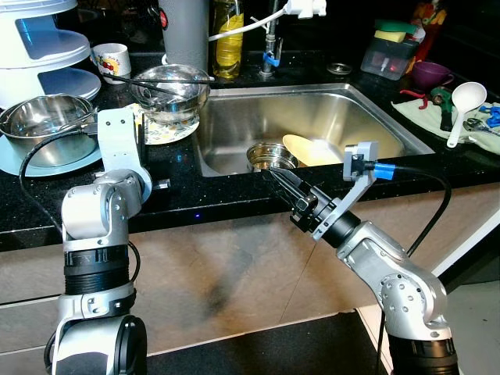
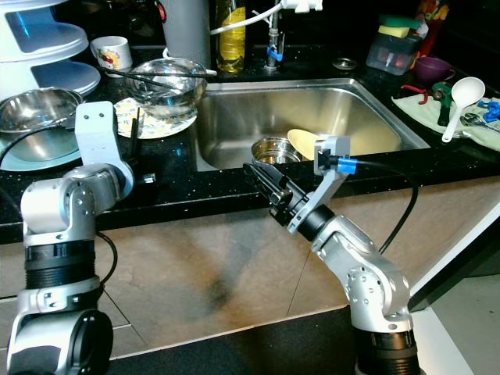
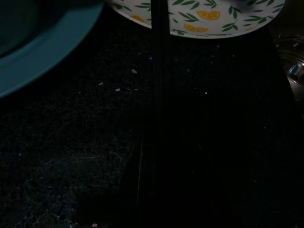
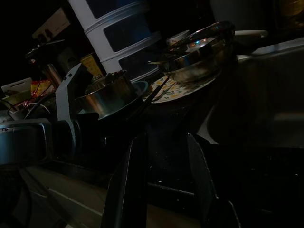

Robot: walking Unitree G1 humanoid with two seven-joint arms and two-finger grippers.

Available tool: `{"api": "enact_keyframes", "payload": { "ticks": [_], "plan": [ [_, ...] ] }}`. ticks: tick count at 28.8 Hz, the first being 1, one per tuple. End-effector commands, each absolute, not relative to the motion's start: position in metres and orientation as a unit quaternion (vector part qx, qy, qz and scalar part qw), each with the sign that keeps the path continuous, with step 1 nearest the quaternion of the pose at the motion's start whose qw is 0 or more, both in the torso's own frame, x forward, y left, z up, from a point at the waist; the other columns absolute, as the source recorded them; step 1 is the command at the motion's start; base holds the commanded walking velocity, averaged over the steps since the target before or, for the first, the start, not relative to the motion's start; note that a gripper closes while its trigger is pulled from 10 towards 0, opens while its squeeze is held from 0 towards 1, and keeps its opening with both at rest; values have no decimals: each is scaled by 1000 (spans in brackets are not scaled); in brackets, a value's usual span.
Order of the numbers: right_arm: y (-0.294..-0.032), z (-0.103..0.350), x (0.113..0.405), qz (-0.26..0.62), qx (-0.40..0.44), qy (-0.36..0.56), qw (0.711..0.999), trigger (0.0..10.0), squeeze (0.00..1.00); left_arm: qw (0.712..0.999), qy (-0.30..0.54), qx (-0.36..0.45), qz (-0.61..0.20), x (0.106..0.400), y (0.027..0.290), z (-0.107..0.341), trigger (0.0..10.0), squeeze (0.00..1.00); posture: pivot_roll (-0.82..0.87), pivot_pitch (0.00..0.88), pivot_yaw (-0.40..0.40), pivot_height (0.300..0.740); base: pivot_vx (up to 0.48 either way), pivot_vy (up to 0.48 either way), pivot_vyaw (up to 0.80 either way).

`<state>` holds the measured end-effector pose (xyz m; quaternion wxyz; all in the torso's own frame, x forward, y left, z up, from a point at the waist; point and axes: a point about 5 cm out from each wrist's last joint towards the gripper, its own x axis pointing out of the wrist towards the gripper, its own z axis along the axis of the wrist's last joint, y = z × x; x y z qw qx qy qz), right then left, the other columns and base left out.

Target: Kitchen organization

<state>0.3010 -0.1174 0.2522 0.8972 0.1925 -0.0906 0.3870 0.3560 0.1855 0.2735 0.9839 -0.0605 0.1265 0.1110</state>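
The right gripper [image 1: 283,181] is hovering at the front edge of the counter [image 1: 234,199], just before the sink [image 1: 312,117], with its fingers a little parted and grasping nothing. The left gripper [image 2: 134,134] is pointing down over the counter near the front edge, close to the rim of the patterned plate [image 1: 176,133]; I cannot tell if its fingers are apart or together.

In the sink a small steel bowl [image 1: 271,156] is sitting near the front wall, with a yellow plate [image 1: 311,148] just beside it. The bowl is looking light and stiff but slippery, so I think pinching its rim is the best hold. The plate may be fragile, and its edge is the place to take.

Farther left, a steel bowl [image 1: 172,90] is standing on the patterned plate, and a steel pot [image 1: 43,125] is resting on a blue plate [image 1: 47,160]. The bowl will need a grip at the rim
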Motion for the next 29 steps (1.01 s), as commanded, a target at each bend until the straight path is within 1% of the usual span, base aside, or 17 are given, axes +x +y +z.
{"api": "enact_keyframes", "payload": {
  "ticks": [1, 7, 14, 22, 23, 29],
  "plan": [
    [-120, 254, 301, 385, 187, -98, 898, 10000, 0, 978, 162, -59, 118, 356, 188, 257, 0, 0, -28, 170, -31, 740, 0, 0, 0],
    [-120, 254, 301, 386, 185, -99, 898, 10000, 0, 979, 135, -58, 138, 356, 191, 264, 0, 0, -30, 170, -32, 740, 0, 0, 0],
    [-120, 255, 301, 390, 182, -101, 897, 10000, 0, 978, 70, -54, 187, 347, 193, 284, 0, 0, -29, 170, -33, 740, 0, 0, 0],
    [-119, 255, 300, 394, 182, -101, 895, 10000, 0, 978, 51, -63, 192, 337, 188, 288, 0, 0, -28, 168, -34, 740, 0, 0, 0],
    [-119, 255, 300, 394, 183, -101, 895, 10000, 0, 976, 29, -69, 204, 333, 190, 293, 0, 0, -27, 169, -36, 740, 0, 0, 0],
    [-119, 254, 300, 394, 183, -101, 895, 10000, 0, 974, -8, -64, 218, 328, 190, 302, 0, 0, -24, 168, -37, 740, 0, 0, 0]
  ]
}}
